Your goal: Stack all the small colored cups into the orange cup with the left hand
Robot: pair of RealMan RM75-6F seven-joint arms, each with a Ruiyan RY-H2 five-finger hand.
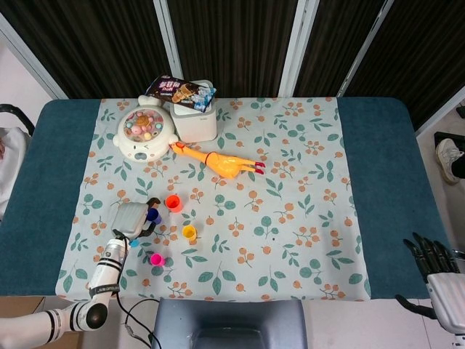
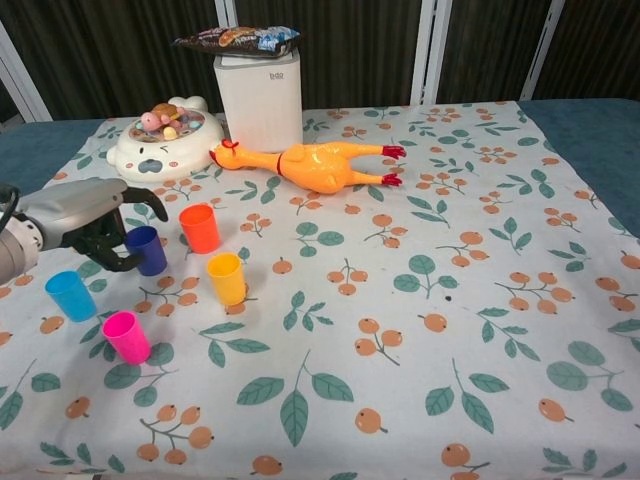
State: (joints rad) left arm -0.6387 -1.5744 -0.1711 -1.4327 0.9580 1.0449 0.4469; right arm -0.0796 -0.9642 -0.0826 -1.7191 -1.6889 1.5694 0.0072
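Orange cup [image 2: 200,228], upright, open-topped

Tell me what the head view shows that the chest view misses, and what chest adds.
Only the head view shows the right hand, idle off the cloth's corner, and it shows more of the bare blue table. Only the chest view shows the left hand from the side, its fingers curved around the dark blue cup; contact is unclear. Both show the orange cup, yellow cup, pink cup and rubber chicken.
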